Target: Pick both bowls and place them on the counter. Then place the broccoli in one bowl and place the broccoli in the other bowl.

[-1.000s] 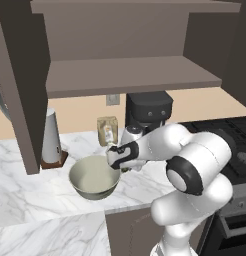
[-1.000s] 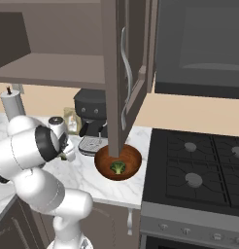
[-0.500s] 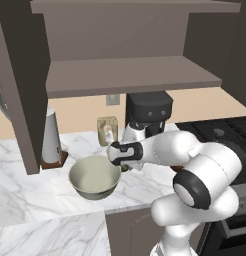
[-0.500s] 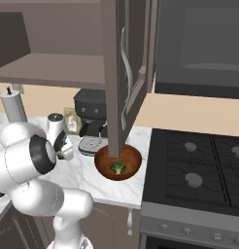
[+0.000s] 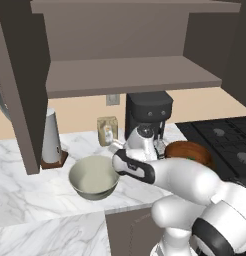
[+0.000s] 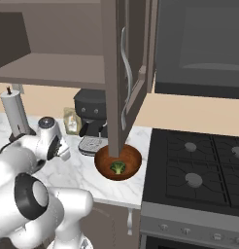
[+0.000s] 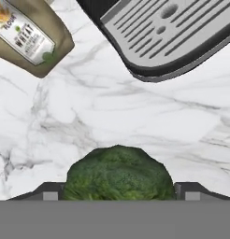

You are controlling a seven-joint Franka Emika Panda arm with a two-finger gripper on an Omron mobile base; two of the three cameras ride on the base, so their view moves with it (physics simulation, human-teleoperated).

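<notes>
The pale grey-cream bowl (image 5: 94, 177) stands empty on the white marble counter (image 5: 25, 200). To its right, the dark red-brown bowl (image 6: 118, 163) sits on the same counter with one broccoli (image 6: 117, 168) inside; the arm partly hides this bowl (image 5: 187, 150) in the left base view. My gripper (image 7: 118, 192) is shut on a second broccoli (image 7: 118, 172), held above bare marble (image 7: 112, 102). In the left base view my gripper (image 5: 116, 148) hangs by the pale bowl's right rim, in front of the coffee machine.
A black coffee machine (image 5: 147, 112) stands behind the hand, its drip tray (image 7: 168, 37) close by. A flour bag (image 7: 32, 37) and a grey canister (image 5: 51, 137) stand at the back left. The stovetop (image 6: 199, 160) lies right. An open cabinet door (image 6: 121, 73) hangs above the red-brown bowl.
The arm's elbow has swung out to the right. The hand with the broccoli has stayed beside the pale bowl's right rim, shifting only slightly.
</notes>
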